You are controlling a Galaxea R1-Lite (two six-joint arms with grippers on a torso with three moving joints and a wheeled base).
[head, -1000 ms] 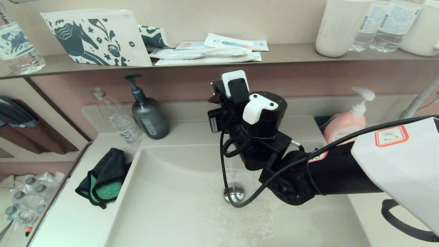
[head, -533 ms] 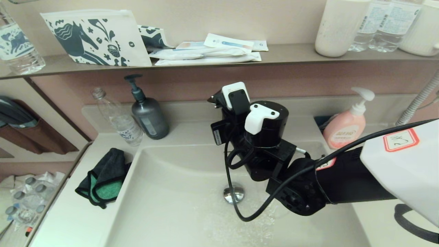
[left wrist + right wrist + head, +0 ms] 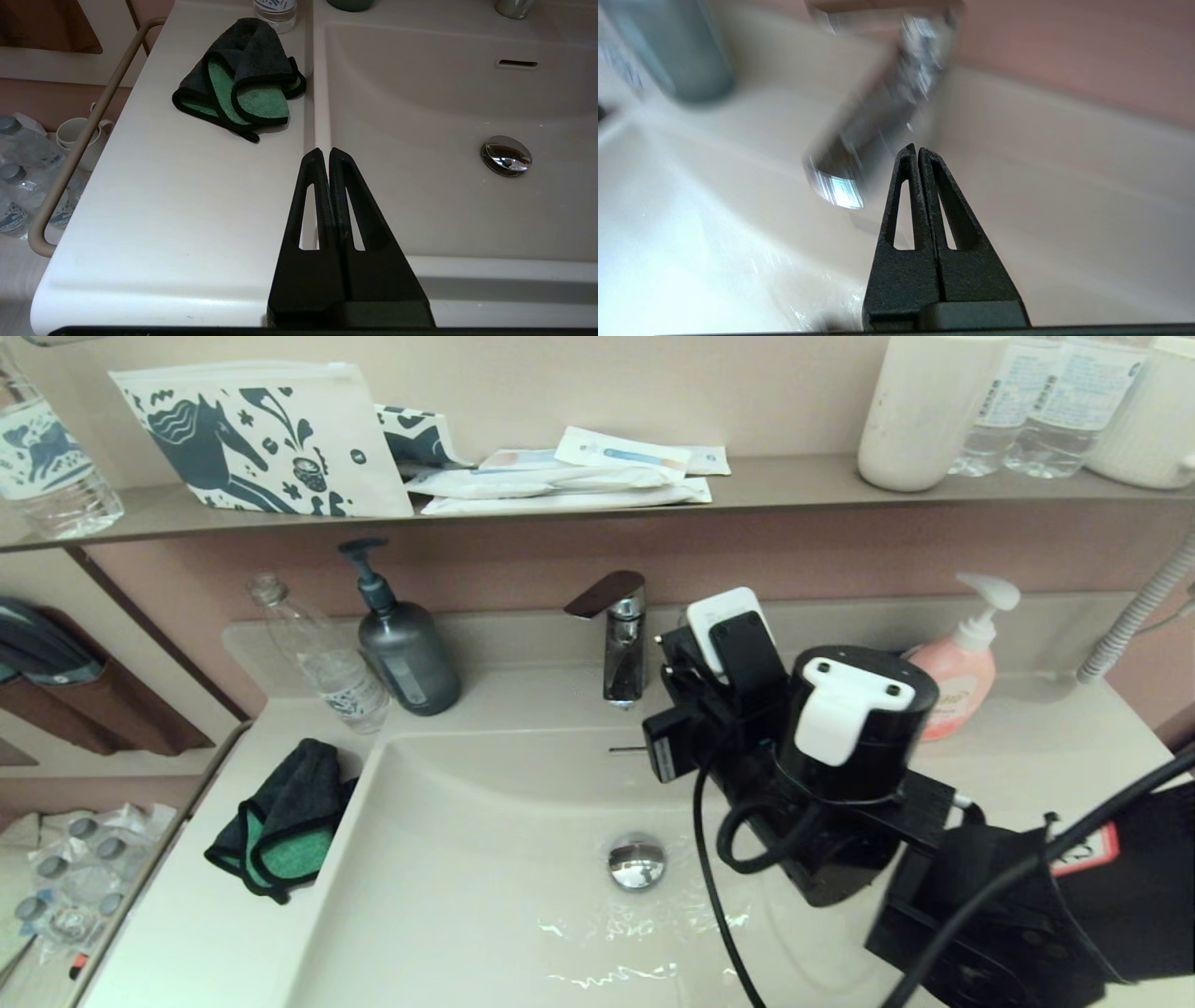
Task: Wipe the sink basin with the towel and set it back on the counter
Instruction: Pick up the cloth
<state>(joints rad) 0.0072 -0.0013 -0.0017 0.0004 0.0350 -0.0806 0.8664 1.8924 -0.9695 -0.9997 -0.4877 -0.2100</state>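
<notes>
Head view: the towel (image 3: 280, 821) lay on the counter (image 3: 196, 933) at nine o'clock of the sink basin (image 3: 485, 896). Left wrist view: the left gripper (image 3: 325, 151) was pressed together, empty. Right wrist view: the right gripper (image 3: 917, 148) likewise, near the faucet (image 3: 878, 112).

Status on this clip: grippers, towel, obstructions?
Left gripper shut, empty. Right gripper shut, over basin. Towel on counter. Nothing blocking.

Right arm (image 3: 1008, 896) is matte black w/ a cylindrical wrist joint capped by a white bracket w/ 2 screws, plus a white-and-black camera module at 11 o'clock of it. Black cables loop below; red-bordered label at 4 o'clock. Both grippers, right gripper (image 3: 918, 151) & left gripper (image 3: 325, 154): 2 black tapered fingers w/ triangular cut-outs.
</notes>
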